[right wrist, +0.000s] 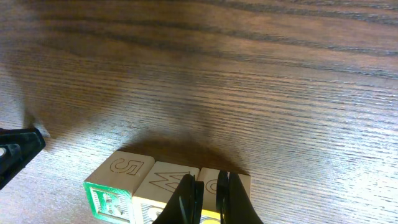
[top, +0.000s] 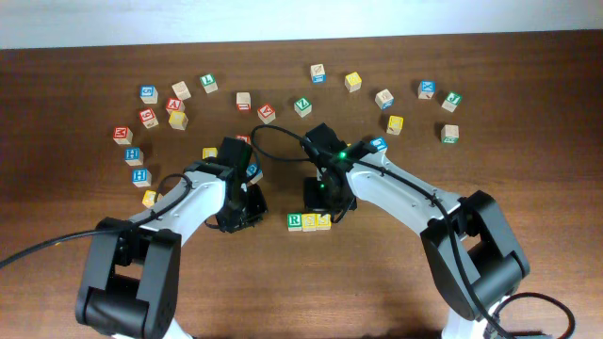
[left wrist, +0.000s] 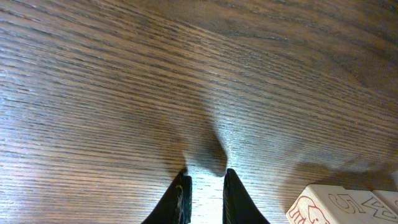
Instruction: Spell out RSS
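**Overhead view:** the R cube [top: 295, 221], the middle yellow cube [top: 310, 222] and the end yellow cube [top: 324, 221] are sitting side by side in a touching row near the front of the worktop [top: 377, 282]. The spare letter cubes [top: 352, 81] are lying scattered well apart towards the back. The right hand [top: 325, 196] is hovering just behind the row's right end, and the left hand [top: 243, 209] is resting to the row's left.

**Left wrist view:** the left hand [left wrist: 205, 186] is showing its fingers drawn narrow over bare wood and gripping nothing. A cube corner at lower right, probably the R cube [left wrist: 314, 206], is lying beside it.

**Right wrist view:** the right hand [right wrist: 210, 199] is hanging with its fingers almost together and carrying nothing, above the seam between the middle yellow cube [right wrist: 166, 180] and the end yellow cube [right wrist: 239, 182]. The R cube [right wrist: 115, 177] is closing the far end.

**Judgement:** the word is looking assembled and the placing step is ending. The next move is calling for the hands to come to the row's two ends and press it together.
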Robot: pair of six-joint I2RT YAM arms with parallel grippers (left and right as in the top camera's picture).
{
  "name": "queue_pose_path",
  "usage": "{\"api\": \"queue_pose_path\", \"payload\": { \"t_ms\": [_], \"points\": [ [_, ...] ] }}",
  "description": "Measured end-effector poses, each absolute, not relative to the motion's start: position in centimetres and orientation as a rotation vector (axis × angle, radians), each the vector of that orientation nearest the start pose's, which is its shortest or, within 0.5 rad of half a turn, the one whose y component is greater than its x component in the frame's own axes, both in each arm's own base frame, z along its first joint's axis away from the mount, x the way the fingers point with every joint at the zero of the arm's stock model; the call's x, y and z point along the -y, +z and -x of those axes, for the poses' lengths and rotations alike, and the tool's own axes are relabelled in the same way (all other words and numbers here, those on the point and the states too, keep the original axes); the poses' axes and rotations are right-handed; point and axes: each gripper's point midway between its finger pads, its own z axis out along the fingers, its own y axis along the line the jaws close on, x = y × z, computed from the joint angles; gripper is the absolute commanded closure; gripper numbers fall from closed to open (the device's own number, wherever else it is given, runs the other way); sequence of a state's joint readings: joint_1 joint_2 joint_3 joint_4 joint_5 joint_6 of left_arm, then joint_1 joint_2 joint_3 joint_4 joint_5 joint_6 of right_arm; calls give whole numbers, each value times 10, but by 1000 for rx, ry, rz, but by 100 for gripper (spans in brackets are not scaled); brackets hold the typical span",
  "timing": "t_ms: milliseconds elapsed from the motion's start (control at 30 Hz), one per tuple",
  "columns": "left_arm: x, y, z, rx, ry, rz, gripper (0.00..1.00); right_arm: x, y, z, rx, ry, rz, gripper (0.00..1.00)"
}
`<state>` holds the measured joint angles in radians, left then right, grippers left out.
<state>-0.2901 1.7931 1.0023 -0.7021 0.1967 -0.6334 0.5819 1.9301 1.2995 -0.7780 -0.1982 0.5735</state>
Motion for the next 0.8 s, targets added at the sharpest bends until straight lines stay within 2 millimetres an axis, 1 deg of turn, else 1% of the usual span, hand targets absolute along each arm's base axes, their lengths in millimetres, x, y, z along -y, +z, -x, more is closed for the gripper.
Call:
{"api": "queue_pose_path", "payload": {
  "t_ms": [200, 233, 267, 300, 333, 367, 400, 433, 467, 500, 567, 600, 633, 800],
  "points": [
    [121, -3, -289, -3098, -332, 525, 89, -240, 25, -305, -3083, 393, 39, 95],
    [121, -3, -289, -3098, -332, 525, 93, -238, 29, -307, -3085, 379, 28, 95],
    [121, -3, -289, -3098, -331, 525, 100, -233, 35, -311, -3094, 358, 8, 95],
    [120, -3, -289, -3099, -321, 530, 100, -229, 40, -313, -3103, 347, -8, 95],
    [118, -3, -289, -3098, -310, 534, 100, -210, 54, -323, -3124, 299, -72, 95],
    [119, -3, -288, -3102, -314, 523, 100, -186, 57, -316, -3186, 225, -132, 95],
    [121, -3, -287, -3108, -329, 500, 100, -173, 56, -312, -3217, 187, -160, 95],
    [123, -3, -287, -3114, -341, 476, 100, -165, 49, -304, -3247, 153, -158, 95],
    [127, -3, -286, -3116, -350, 448, 100, -165, 39, -296, -3263, 142, -138, 95],
    [135, -3, -287, -3106, -366, 395, 100, -168, 26, -285, -3283, 141, -106, 95],
    [149, -2, -287, -3096, -400, 329, 100, -184, 13, -281, -3269, 248, -67, 95],
    [159, -2, -289, -3080, -423, 284, 100, -190, 12, -279, -3268, 285, -57, 95],
    [164, -2, -287, -3081, -432, 261, 100, -196, 13, -280, -3264, 326, -48, 95],
    [169, -1, -288, -3074, -466, 251, 100, -216, 14, -279, -3239, 410, 8, 95]
  ]
}}
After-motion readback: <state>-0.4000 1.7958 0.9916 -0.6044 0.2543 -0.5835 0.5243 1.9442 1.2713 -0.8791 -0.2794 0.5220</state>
